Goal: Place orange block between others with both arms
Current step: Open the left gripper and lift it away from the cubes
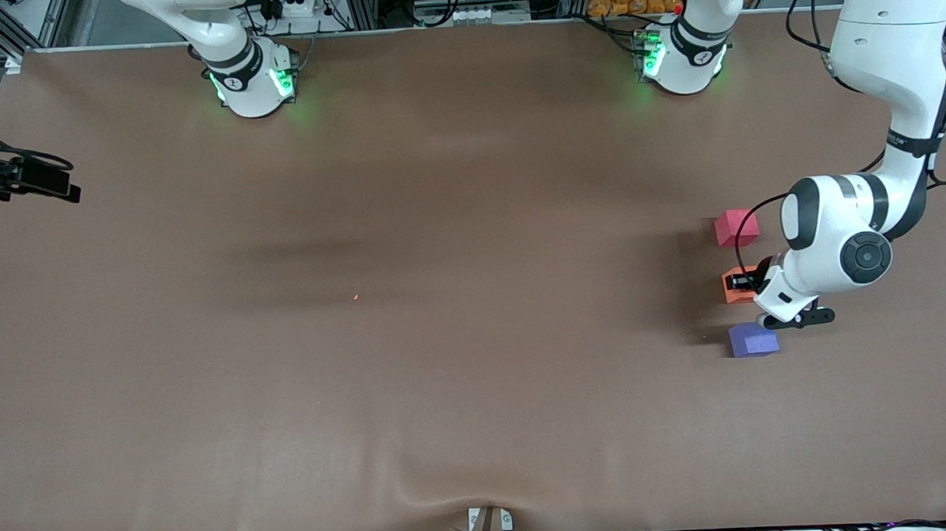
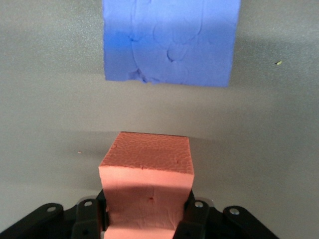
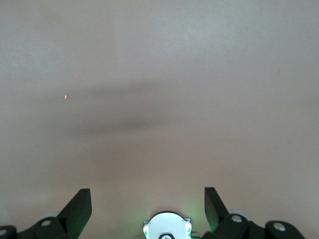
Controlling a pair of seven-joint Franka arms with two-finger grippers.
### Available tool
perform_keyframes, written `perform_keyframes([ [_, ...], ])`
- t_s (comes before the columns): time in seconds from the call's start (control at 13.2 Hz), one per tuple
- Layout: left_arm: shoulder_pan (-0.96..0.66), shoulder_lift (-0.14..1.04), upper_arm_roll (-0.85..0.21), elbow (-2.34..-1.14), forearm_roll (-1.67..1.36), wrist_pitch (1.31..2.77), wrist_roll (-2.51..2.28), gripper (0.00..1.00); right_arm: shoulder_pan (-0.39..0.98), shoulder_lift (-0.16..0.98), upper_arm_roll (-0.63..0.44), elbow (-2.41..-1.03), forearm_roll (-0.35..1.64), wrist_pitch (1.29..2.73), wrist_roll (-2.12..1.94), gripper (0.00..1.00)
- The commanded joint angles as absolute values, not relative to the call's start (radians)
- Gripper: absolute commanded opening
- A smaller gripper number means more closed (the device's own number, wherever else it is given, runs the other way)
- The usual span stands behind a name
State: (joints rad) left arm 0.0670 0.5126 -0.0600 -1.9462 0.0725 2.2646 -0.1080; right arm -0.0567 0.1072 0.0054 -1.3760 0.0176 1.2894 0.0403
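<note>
From the front, the left gripper (image 1: 749, 280) is clamped on the orange block (image 1: 734, 287), which sits between the pinkish-red cube (image 1: 736, 228), farther from the camera, and the purple cube (image 1: 752, 339), nearer. The left wrist view shows the orange block (image 2: 147, 186) pinched between the fingers (image 2: 192, 219), the purple cube (image 2: 169, 40) just ahead. In the right wrist view the right gripper (image 3: 148, 201) waits with jaws wide apart over the bare table (image 3: 159, 74), holding nothing.
</note>
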Motion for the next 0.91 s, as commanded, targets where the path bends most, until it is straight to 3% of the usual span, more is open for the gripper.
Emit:
perform_keyframes([
  [0.0,0.06,0.5,-0.064,-1.94,0.092,2.273,-0.107,1.0,-0.069,0.092,0.017,-1.376,0.028,1.278,0.055,1.0],
  [0.53,0.064,0.238,-0.143,-1.937,0.094,2.215,-0.12,1.0,-0.067,0.092,0.017,-1.376,0.028,1.278,0.057,1.0],
  [0.84,0.066,0.14,-0.175,-1.765,0.084,1.84,-0.107,1.0,-0.069,0.092,0.017,-1.376,0.028,1.278,0.057,1.0],
])
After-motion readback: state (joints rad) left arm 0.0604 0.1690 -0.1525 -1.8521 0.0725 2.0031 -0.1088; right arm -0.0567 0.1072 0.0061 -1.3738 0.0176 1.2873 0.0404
